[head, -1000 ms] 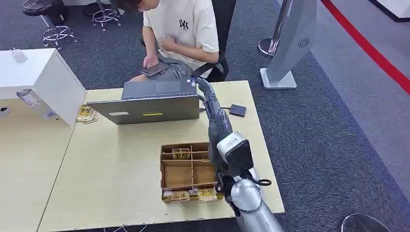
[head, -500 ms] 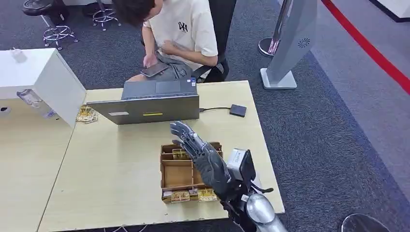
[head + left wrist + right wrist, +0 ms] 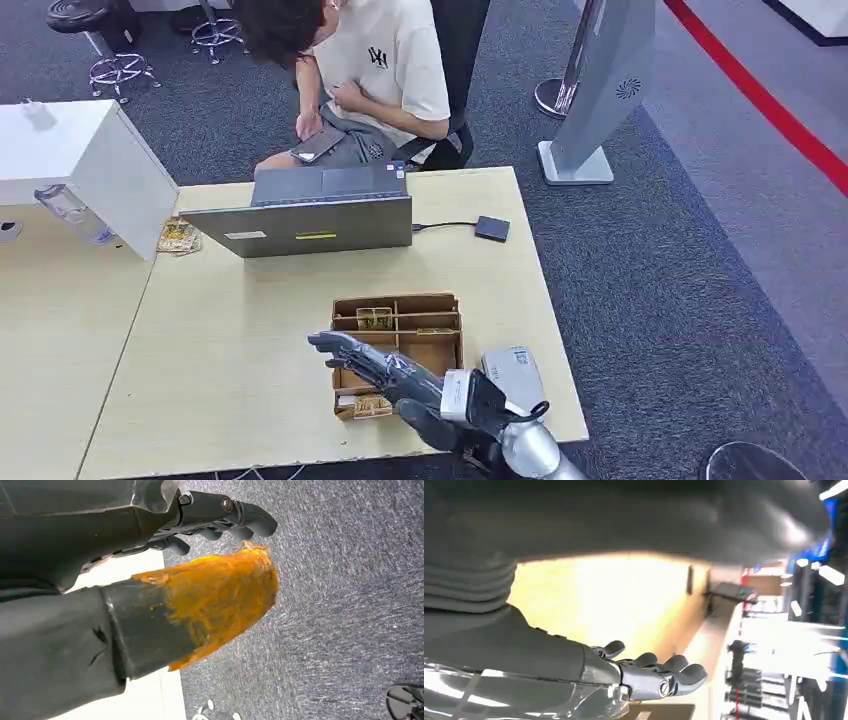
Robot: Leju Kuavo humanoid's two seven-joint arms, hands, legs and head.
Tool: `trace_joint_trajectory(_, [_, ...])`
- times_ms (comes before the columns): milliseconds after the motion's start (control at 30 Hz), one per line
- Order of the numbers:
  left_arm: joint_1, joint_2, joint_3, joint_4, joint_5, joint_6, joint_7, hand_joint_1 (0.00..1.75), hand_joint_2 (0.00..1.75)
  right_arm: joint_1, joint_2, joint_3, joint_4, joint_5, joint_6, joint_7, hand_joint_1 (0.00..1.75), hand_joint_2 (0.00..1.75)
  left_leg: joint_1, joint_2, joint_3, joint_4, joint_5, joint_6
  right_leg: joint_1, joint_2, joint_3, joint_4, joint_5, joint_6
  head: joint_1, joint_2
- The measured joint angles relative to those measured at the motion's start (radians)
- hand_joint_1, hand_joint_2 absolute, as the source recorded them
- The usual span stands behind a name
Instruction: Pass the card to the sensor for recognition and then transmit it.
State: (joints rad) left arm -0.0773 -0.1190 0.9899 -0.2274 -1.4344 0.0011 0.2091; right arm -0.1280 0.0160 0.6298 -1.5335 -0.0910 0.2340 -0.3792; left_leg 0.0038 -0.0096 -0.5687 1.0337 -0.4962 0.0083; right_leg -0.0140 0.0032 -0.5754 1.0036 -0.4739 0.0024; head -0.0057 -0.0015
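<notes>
Pale wooden table, compartmented box.

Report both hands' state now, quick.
Left hand: holding nothing, open.
Right hand: open, empty, fingers extended over the wooden box.

Head view looks forward and down from high over the table; left wrist view sits close behind its hand, facing carpet; right wrist view, close behind its hand, shares that tabletop.
</notes>
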Motion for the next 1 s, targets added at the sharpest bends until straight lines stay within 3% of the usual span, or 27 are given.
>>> trace_joint_trajectory(433, [0.000,0.000,0.014,0.000,0.013,0.001,0.003,0.00,0.00,0.048,0.011,0.043,-0.072,0.668,-0.584,-0.065,0.00,1.75,0.000,0.000,0.000,0.000,0.000,0.000,0.000,0.000,0.000,0.000,0.000,0.000,0.000,0.000])
trace_joint_trajectory(533, [0.001,0.000,0.015,0.000,0.013,0.000,0.003,0.00,0.00,0.051,0.014,0.054,-0.078,0.762,-0.673,-0.065,0.02,1.75,0.000,0.000,0.000,0.000,0.000,0.000,0.000,0.000,0.000,0.000,0.000,0.000,0.000,0.000])
trace_joint_trajectory(567, [0.000,0.000,0.015,0.000,0.013,0.000,0.004,0.00,0.00,0.052,0.014,0.058,-0.078,0.779,-0.691,-0.063,0.26,1.75,0.000,0.000,0.000,0.000,0.000,0.000,0.000,0.000,0.000,0.000,0.000,0.000,0.000,0.000])
trace_joint_trajectory(600, [0.000,0.000,0.015,0.000,0.011,0.000,0.006,0.00,0.00,0.053,0.014,0.062,-0.078,0.808,-0.719,-0.057,1.13,1.75,0.000,0.000,0.000,0.000,0.000,0.000,0.000,0.000,0.000,0.000,0.000,0.000,0.000,0.000])
trace_joint_trajectory(633, [0.000,0.000,0.015,0.000,0.010,0.000,0.006,0.00,0.00,0.053,0.014,0.065,-0.078,0.828,-0.741,-0.052,1.47,1.75,0.000,0.000,0.000,0.000,0.000,0.000,0.000,0.000,0.000,0.000,0.000,0.000,0.000,0.000])
trace_joint_trajectory(733, [0.000,0.000,0.015,0.000,0.010,0.000,0.007,0.00,0.00,0.053,0.014,0.071,-0.078,0.902,-0.798,-0.027,1.73,1.75,0.000,0.000,0.000,0.000,0.000,0.000,0.000,0.000,0.000,0.000,0.000,0.000,0.000,0.000])
trace_joint_trajectory(833, [0.000,0.000,0.015,0.000,0.008,-0.001,0.007,0.00,0.00,0.052,0.013,0.074,-0.072,0.973,-0.838,0.002,1.73,1.75,0.000,0.000,0.000,0.000,0.000,0.000,0.000,0.000,0.000,0.000,0.000,0.000,0.000,0.000])
trace_joint_trajectory(867, [0.000,0.000,0.015,0.000,0.007,-0.001,0.009,0.00,0.00,0.052,0.013,0.074,-0.069,0.994,-0.849,0.012,1.59,1.75,0.000,0.000,0.000,0.000,0.000,0.000,0.000,0.000,0.000,0.000,0.000,0.000,0.000,0.000])
trace_joint_trajectory(900, [0.000,0.000,0.015,0.000,0.007,-0.001,0.010,0.00,0.00,0.052,0.013,0.075,-0.065,1.023,-0.862,0.024,1.06,1.75,0.000,0.000,0.000,0.000,0.000,0.000,0.000,0.000,0.000,0.000,0.000,0.000,0.000,0.000])
trace_joint_trajectory(967, [0.000,0.000,0.015,0.000,0.007,-0.001,0.011,0.00,0.00,0.051,0.013,0.074,-0.056,1.079,-0.885,0.045,0.80,1.75,0.000,0.000,0.000,0.000,0.000,0.000,0.000,0.000,0.000,0.000,0.000,0.000,0.000,0.000])
trace_joint_trajectory(1000, [0.000,0.000,0.015,0.000,0.006,-0.002,0.011,0.00,0.00,0.051,0.013,0.075,-0.052,1.108,-0.895,0.061,0.84,1.75,0.000,0.000,0.000,0.000,0.000,0.000,0.000,0.000,0.000,0.000,0.000,0.000,0.000,0.000])
